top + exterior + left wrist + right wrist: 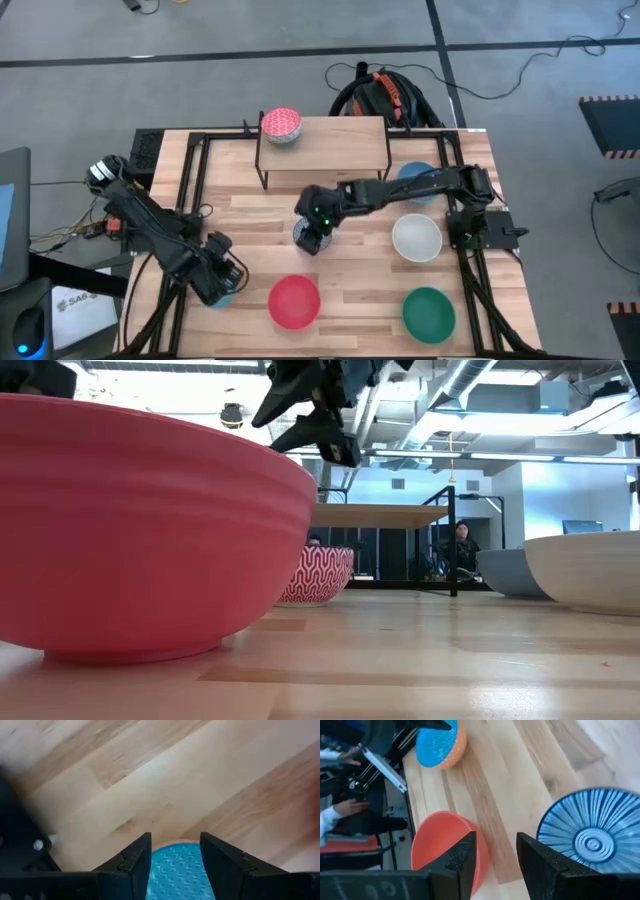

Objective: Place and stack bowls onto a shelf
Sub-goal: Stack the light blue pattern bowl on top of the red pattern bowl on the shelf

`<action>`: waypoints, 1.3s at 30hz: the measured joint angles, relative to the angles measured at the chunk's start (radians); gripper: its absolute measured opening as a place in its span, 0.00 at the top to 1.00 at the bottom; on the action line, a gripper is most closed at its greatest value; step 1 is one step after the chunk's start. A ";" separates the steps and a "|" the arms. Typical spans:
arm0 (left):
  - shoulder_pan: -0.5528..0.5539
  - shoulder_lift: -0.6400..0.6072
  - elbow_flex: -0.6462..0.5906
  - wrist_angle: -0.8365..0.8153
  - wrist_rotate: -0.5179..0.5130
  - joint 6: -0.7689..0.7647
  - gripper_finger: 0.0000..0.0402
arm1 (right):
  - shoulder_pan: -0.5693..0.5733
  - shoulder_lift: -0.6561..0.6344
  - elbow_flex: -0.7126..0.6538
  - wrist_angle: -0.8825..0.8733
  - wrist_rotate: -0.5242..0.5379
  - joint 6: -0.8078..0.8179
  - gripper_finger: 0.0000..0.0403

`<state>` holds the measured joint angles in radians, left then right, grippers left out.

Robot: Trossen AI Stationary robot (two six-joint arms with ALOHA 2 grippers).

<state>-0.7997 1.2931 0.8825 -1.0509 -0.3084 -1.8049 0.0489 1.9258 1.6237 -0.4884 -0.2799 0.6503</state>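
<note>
Seen from above, the slatted light-wood surface [260,215] carries the shelf [325,140], a low stand of pale board on thin black legs, which serves here as landmark. On the shelf's left end sits a round bowl with a pink interior and red-and-white patterned wall [281,125]. In front of the shelf the right pincer [313,232] hangs over a blue-and-white striped bowl [305,235], mostly hidden in that view; the right wrist view shows the bowl's radiating stripes [592,837] beside the fingers, which stand apart with nothing between them. Farther front lie a red bowl [295,302], a teal green bowl [428,310] and a white bowl [416,238]; a light blue bowl [417,175] sits just right of the shelf. At the front-left, the left pincer [222,285] covers a bowl; only the left wrist view reveals its blue patterned inside [175,870] between partly opened fingers. The low view alone shows a person [462,548] seated beyond the shelf.
</note>
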 joint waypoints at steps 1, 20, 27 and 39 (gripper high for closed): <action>-0.002 -0.018 0.000 -0.003 -0.008 -0.026 0.62 | -0.008 -0.009 0.002 -0.012 -0.007 -0.026 0.59; -0.171 -0.026 -0.049 -0.033 0.017 -0.136 0.62 | 0.145 -0.035 0.004 0.013 0.119 0.040 0.59; -0.244 -0.028 -0.145 0.163 0.008 -0.119 0.62 | 0.232 -0.035 0.004 0.087 0.294 0.278 0.59; -0.230 -0.059 -0.152 0.038 0.019 -0.052 0.62 | 0.343 -0.035 0.004 0.082 0.548 0.483 0.59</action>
<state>-1.0292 1.2340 0.7303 -1.0133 -0.2895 -1.8566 0.3924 1.8908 1.6276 -0.4068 0.2676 1.1332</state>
